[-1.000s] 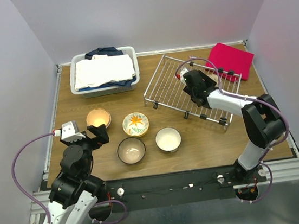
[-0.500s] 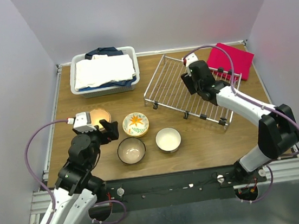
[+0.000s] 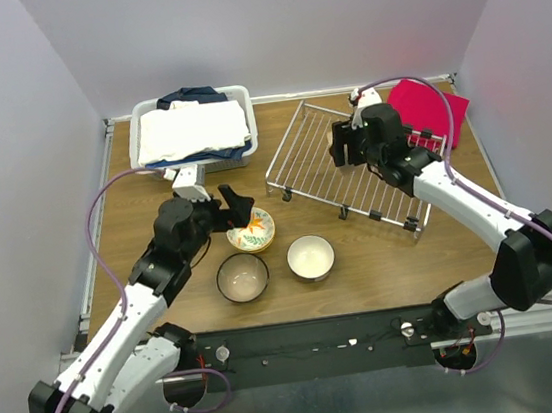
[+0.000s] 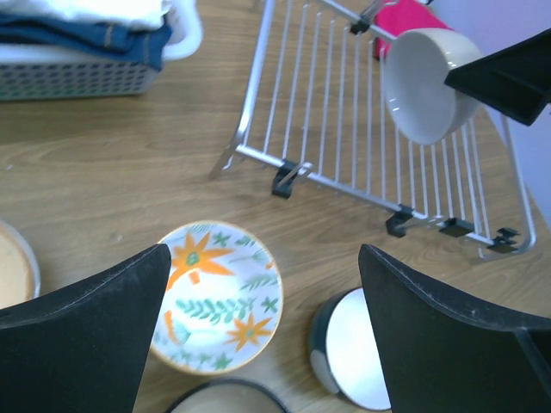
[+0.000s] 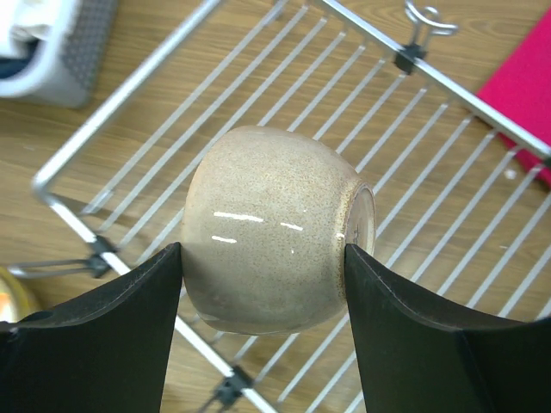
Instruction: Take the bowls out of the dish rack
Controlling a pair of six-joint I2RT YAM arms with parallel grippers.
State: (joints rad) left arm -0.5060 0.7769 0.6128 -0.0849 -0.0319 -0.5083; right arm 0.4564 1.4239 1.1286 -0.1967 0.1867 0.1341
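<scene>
My right gripper (image 5: 263, 258) is shut on a cream speckled bowl (image 5: 275, 224), held on its side above the silver wire dish rack (image 5: 430, 172). In the top view this gripper (image 3: 347, 145) is over the rack's (image 3: 321, 166) far part. The left wrist view shows the bowl's white inside (image 4: 426, 82). My left gripper (image 3: 235, 203) is open and empty above the floral bowl (image 3: 251, 230). Its jaws (image 4: 263, 258) stand wide over the floral bowl (image 4: 215, 297) and a teal bowl with a white inside (image 4: 353, 348). A dark-rimmed bowl (image 3: 242, 277) stands near the front.
An orange bowl (image 4: 13, 267) shows at the left edge of the left wrist view. A white bin of folded cloth (image 3: 191, 131) stands at the back left. A red cloth (image 3: 430, 107) lies at the back right behind the rack.
My left arm has swung forward and right, from beside the orange bowl to above the floral bowl. My right gripper has moved toward the back of the rack.
</scene>
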